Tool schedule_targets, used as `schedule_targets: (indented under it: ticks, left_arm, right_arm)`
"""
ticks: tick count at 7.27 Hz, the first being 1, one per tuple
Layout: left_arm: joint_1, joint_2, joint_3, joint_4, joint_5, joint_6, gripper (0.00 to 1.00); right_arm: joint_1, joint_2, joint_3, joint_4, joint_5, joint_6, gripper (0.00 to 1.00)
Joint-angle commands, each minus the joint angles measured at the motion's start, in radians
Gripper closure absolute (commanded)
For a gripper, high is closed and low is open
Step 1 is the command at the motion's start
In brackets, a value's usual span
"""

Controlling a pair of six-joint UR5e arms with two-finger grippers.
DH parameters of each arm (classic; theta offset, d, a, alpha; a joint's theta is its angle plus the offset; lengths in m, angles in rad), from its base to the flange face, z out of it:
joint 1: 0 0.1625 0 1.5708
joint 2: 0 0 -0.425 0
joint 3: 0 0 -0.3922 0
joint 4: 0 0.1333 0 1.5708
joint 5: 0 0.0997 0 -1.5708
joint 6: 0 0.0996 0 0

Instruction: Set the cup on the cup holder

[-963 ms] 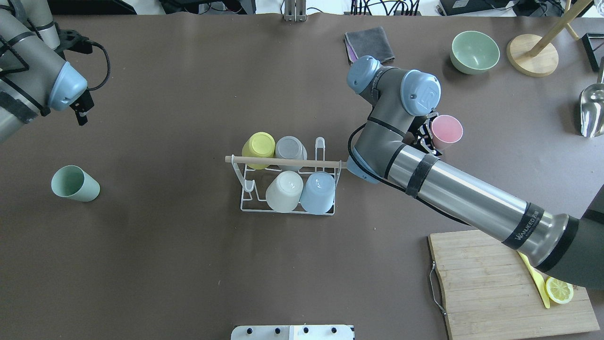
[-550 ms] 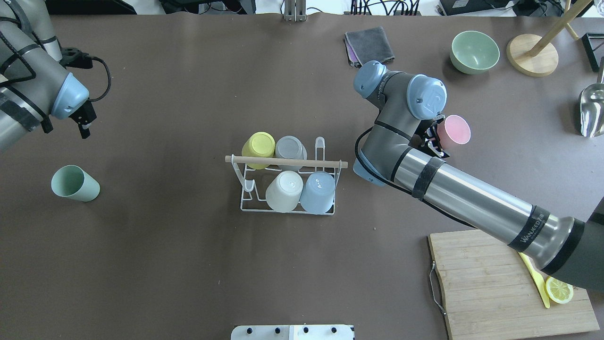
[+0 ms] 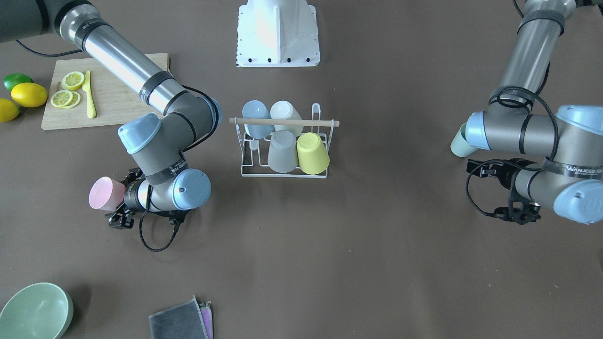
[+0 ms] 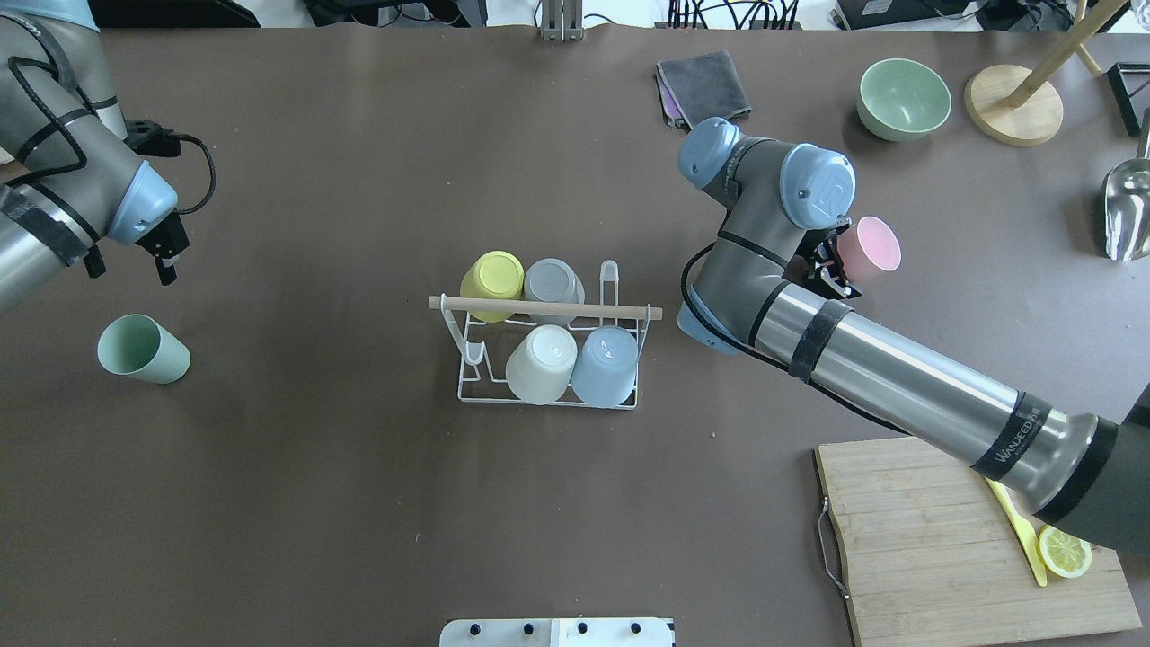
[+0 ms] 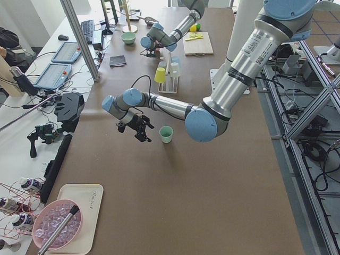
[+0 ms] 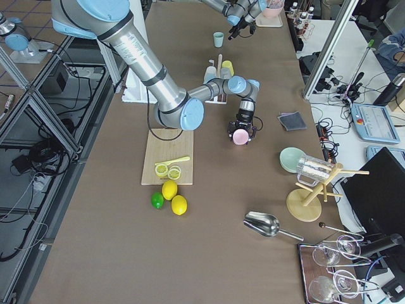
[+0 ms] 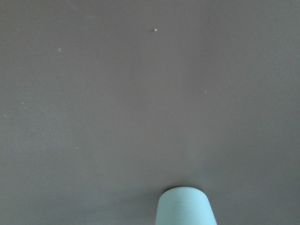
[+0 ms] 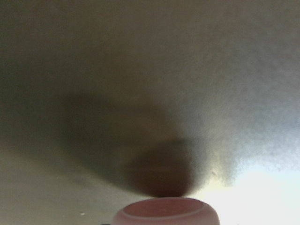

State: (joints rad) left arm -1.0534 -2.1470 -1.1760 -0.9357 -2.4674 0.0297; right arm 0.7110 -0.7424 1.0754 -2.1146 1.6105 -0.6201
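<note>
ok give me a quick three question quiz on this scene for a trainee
1. How many cups sit on the cup holder?
2. True or false: the green cup stands upright on the table, apart from the holder.
3. Where is the pink cup? A on the holder, B in the right claw, C lying on the table.
Key: 1 four; 2 true; 3 B.

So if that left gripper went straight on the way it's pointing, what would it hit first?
Most likely the green cup, which sits only at the wrist view's bottom edge. Depth is unclear, so the left gripper might touch the table first.
</note>
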Motion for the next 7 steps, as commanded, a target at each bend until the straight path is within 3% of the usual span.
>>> schedule_targets:
  ticks: [1,3,4,5,7]
  left_arm:
    - [0.024,-0.005,0.036,0.014,-0.050,-0.032,0.02]
    - [0.067,-0.008,0.044,0.037,-0.050,-0.037,0.02]
    - [0.082,-0.007,0.055,0.037,-0.048,-0.036,0.02]
    - [0.096,-0.004,0.061,0.037,-0.048,-0.031,0.02]
    - [0.098,-0.001,0.071,0.038,-0.045,-0.019,0.02]
  right_arm:
    - [0.007,0.001,0.018,-0.034,-0.036,-0.004,1.00]
    - [0.110,-0.035,0.152,-0.083,-0.026,-0.146,1.00]
    - [0.154,-0.143,0.345,-0.081,0.009,-0.164,1.00]
    - [0.186,-0.260,0.527,-0.059,0.063,-0.155,1.00]
    - [0.273,-0.273,0.612,-0.055,0.283,-0.124,1.00]
